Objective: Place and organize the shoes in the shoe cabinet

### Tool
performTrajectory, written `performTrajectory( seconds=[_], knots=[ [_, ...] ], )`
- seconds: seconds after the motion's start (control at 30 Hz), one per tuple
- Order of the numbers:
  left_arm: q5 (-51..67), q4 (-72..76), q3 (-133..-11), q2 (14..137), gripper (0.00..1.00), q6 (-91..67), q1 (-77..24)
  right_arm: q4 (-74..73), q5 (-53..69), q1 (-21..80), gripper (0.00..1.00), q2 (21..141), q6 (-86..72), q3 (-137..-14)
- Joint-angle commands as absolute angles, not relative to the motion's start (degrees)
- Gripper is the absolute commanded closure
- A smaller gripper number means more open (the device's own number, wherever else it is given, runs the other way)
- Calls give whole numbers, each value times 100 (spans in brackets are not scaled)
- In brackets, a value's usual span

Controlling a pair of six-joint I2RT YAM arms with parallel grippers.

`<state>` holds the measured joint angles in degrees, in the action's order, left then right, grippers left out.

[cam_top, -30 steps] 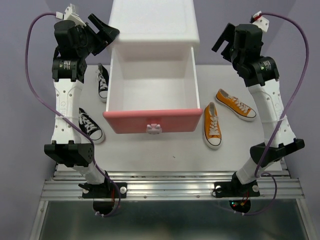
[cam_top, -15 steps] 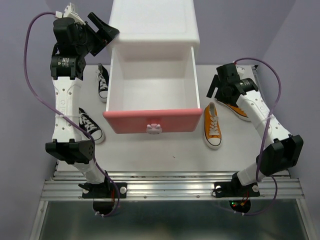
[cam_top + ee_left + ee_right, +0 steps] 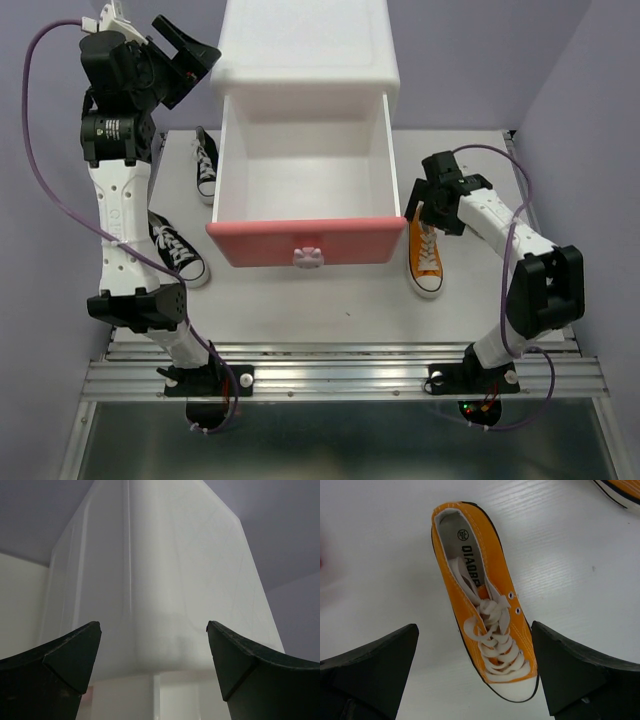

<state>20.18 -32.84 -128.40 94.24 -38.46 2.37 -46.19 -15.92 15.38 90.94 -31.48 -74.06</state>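
Shoe cabinet (image 3: 308,45) sits far centre on the table (image 3: 330,300), its pink-fronted drawer (image 3: 305,243) pulled out toward the near edge. All four shoes are on the table, outside the cabinet. Right gripper (image 3: 475,626) hovers over an orange shoe (image 3: 485,630) just right of the drawer front, fingers wide apart on either side of it, not clamped. Second orange shoe (image 3: 622,486) is only a sliver, farther right, mostly hidden by the right arm in the top view. Left gripper (image 3: 153,626) is raised at far left beside the cabinet's top left corner, fingers apart, holding nothing. One black shoe (image 3: 205,165) lies just left of the drawer's side wall. The other black shoe (image 3: 178,250) lies nearer, partly behind the left arm.
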Motion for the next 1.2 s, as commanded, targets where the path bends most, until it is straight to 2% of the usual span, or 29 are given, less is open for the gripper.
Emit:
performTrajectory(
  seconds=[0.0,0.2,0.43,0.6,0.93,1.03,1.13,1.17],
  knots=[
    [2144,-3085,-12965,8799,1,-3666,395,-3982,-1337,1477,0,9456,-2980,-7400],
    [1960,-3497,-12060,7999,1,-3270,843,-3832,-1336,1424,0,9887,-2997,-7287],
    [960,-3805,-9688,6603,1,-3128,1475,-3639,-1195,1310,5,9818,-3050,-6777],
    [870,-3928,-8379,6145,1,-3050,1723,-3604,-1169,1310,6,9475,-2936,-6469],
    [774,-4052,-7682,5818,1,-2848,1732,-3542,-1318,1310,8,9457,-2593,-6767],
    [774,-4096,-7655,5836,1,-2848,1731,-3542,-1275,1310,17,9553,-2549,-6847],
    [765,-4069,-7673,5853,1,-2857,1731,-3551,-1213,1310,36,9606,-2540,-6785],
    [765,-4069,-7673,5862,1,-2856,1731,-3542,-1195,1310,49,9606,-2540,-6759]
  ],
)
